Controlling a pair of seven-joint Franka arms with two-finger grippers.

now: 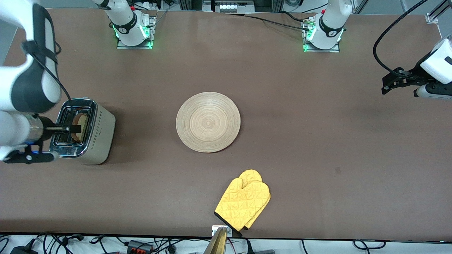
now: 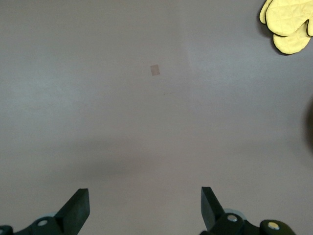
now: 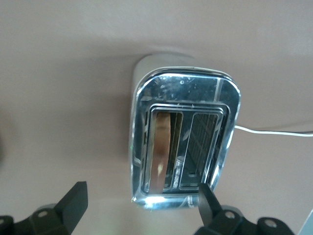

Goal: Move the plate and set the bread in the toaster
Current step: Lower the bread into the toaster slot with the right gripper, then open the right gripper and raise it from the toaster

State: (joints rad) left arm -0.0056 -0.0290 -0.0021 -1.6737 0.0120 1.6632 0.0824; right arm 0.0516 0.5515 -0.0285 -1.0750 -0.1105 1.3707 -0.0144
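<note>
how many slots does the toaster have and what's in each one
2. Both sit in the chrome top of the toaster. The slot nearer the plate holds the bread; the other slot looks empty.

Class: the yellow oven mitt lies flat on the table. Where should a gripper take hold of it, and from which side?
Judging by its pose, grip the oven mitt at its dark cuff edge from above; it lies flat and soft, so a thin edge suits two fingers best.

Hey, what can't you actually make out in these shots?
- Bread: only its top edge shows in the toaster slot; the rest sits inside.
- Right arm: front view, cut off by the edge.
- Left arm: front view, cut off by the edge.
- Toaster cord: runs out of the right wrist view.
</note>
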